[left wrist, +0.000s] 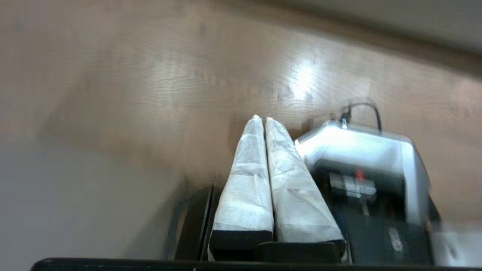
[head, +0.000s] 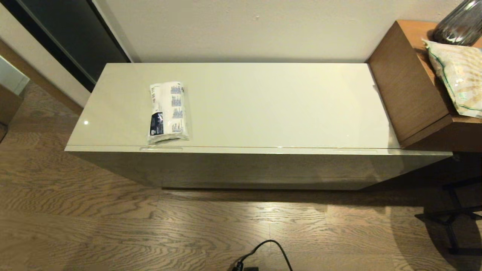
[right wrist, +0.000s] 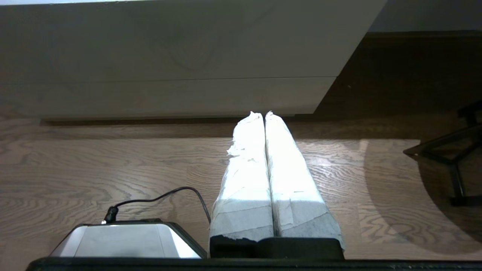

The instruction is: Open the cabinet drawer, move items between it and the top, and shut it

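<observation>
The cabinet drawer [head: 263, 165] is closed, its front flush under the glossy cream top [head: 263, 101], and two handle slots show along the front rim. A clear-wrapped pack of white slippers [head: 167, 111] lies on the top's left part, near the front edge. The small pack with blue-green print is out of view. Neither gripper appears in the head view. My left gripper [left wrist: 262, 119] is shut and empty, low over the wooden floor beside my base. My right gripper [right wrist: 263, 113] is shut and empty, pointing toward the cabinet front [right wrist: 169, 56] near its lower right corner.
A brown wooden box [head: 410, 82] abuts the top's right end, carrying a beige green-edged snack bag [head: 457, 75] and a dark glass vase [head: 459, 24]. A black cable [head: 263, 252] lies on the floor in front. Black stand legs [head: 455, 218] are at the right.
</observation>
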Motion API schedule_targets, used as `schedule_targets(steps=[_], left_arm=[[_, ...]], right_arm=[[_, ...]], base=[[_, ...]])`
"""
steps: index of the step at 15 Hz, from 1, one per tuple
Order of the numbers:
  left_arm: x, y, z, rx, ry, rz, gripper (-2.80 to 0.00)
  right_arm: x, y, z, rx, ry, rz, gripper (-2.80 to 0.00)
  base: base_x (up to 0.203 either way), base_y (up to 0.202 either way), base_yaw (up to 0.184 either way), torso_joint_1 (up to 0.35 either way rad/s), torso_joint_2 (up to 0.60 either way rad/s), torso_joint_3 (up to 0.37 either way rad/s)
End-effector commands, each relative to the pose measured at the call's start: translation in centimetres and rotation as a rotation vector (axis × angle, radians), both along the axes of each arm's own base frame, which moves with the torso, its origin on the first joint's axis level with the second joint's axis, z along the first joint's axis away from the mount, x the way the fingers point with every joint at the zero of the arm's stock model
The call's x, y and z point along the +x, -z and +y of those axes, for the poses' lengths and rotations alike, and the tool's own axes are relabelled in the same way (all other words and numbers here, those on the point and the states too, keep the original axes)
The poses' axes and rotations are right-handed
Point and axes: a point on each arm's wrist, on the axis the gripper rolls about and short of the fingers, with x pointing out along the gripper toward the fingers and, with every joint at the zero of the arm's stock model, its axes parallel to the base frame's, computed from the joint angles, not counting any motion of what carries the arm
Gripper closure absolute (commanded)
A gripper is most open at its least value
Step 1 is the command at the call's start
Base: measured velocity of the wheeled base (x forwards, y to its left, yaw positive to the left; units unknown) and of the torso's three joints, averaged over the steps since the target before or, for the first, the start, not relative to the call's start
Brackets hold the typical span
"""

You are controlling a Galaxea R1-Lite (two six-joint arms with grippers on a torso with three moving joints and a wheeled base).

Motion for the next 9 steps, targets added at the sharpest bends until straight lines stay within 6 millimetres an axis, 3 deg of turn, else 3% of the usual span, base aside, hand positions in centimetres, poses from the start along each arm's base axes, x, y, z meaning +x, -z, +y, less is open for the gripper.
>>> schedule_targets(steps=[1,3,5,9], left_arm=[[3.2,0.1,0.0,0.053,0.030,-0.361,0.00],[4.0,1.0,-0.1,0.112,0.055,-0.412,0.00],[3.9,1.7,-0.2,0.216,0.122,-0.323,0.00],[3.9,1.6,-0.2,0.201,0.119,-0.351,0.00]], right_arm=[[0.0,0.0,0.0,0.000,0.000,0.002,0.00],[0.0,0.0,0.0,0.000,0.000,0.000,0.00],[0.0,0.0,0.0,0.000,0.000,0.001,0.00],[0.0,0.0,0.0,0.000,0.000,0.000,0.00]], base=[[0.000,0.000,0.000,0.000,0.00,0.000],[0.000,0.000,0.000,0.000,0.00,0.000],[0.000,0.000,0.000,0.000,0.00,0.000],[0.000,0.000,0.000,0.000,0.00,0.000]])
